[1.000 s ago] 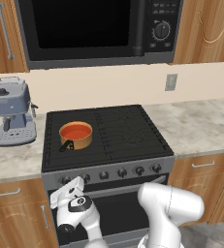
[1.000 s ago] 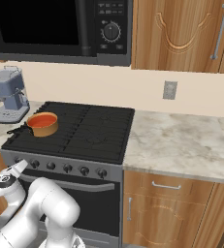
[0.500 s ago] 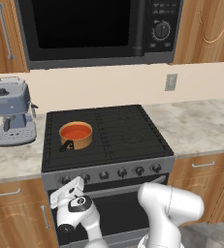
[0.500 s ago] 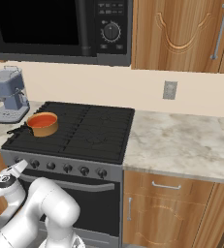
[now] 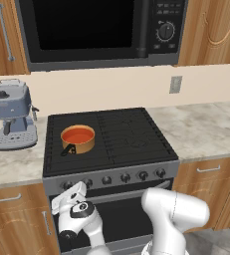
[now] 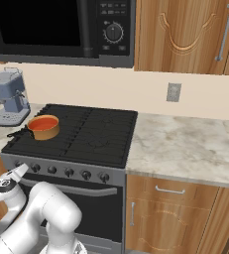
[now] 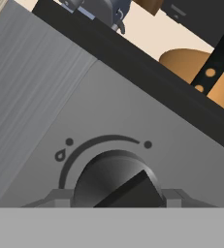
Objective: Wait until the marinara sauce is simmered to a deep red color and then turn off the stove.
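Coffee machine (image 5: 11,115): stood on the tabletop (image 5: 12,164) left of the stove (image 5: 106,144), clear of the burners.
Claw (image 5: 66,195): sat clamped on the leftmost knob (image 7: 114,180), low at the stove's near-left front, apparently ready to turn it off.
Sauce (image 5: 77,134): lay orange-red in the pan (image 5: 78,144) on the left burner, over that knob; likely not yet deep red.
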### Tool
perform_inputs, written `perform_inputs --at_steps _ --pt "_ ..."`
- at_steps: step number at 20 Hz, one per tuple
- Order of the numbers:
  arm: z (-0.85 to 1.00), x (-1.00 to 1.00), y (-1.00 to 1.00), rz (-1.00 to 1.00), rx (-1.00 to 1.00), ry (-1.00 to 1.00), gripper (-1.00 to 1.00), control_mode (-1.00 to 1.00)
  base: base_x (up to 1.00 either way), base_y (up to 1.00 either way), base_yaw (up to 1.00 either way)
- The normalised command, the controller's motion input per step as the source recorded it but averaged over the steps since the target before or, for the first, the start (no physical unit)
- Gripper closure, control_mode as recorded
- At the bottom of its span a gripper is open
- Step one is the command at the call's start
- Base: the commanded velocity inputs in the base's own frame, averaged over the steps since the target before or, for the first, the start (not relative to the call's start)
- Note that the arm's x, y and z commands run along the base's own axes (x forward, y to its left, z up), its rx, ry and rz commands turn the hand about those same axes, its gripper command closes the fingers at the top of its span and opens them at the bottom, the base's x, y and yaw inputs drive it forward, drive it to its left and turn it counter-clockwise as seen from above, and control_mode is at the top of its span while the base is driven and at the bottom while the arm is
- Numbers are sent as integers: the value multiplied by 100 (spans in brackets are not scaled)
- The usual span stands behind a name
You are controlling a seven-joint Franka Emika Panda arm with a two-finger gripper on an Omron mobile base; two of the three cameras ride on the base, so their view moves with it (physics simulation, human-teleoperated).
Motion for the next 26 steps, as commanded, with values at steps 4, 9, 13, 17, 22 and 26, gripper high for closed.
perform_inputs --at_steps 4,9,13,17,22,26 --pt "0 0 0 0 0 0 100 -100 0 0 0" --pt "0 0 0 0 0 0 100 -100 0 0 0" --pt "0 0 0 0 0 0 100 -100 0 0 0" --pt "0 0 0 0 0 0 100 -100 0 0 0" --pt "0 0 0 0 0 0 100 -100 0 0 0" --pt "0 0 0 0 0 0 100 -100 0 0 0"
